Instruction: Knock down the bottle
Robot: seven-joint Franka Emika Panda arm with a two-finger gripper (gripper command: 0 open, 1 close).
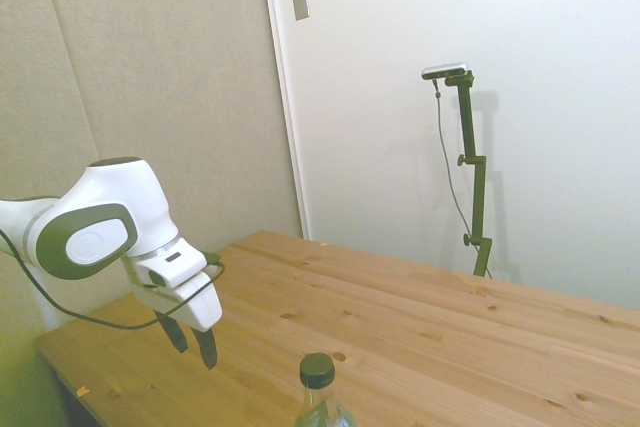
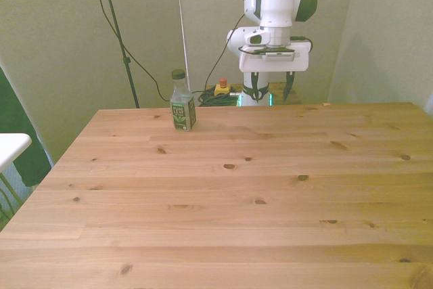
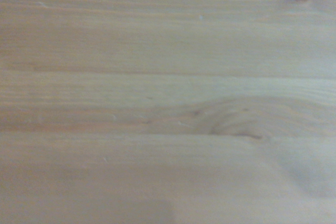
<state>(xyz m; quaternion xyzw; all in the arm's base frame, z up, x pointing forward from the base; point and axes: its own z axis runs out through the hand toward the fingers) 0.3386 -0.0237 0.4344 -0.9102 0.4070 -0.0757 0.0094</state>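
The bottle (image 2: pixel 182 109) stands upright near the desk's (image 2: pixel 230 194) far edge, the only thing rising from the wood. On the bottle's side toward the front view's right, bare boards run across to the claw (image 2: pixel 270 91), which hangs open, well apart from the bottle. Nothing stands between them. In front of the bottle the desk lies bare.
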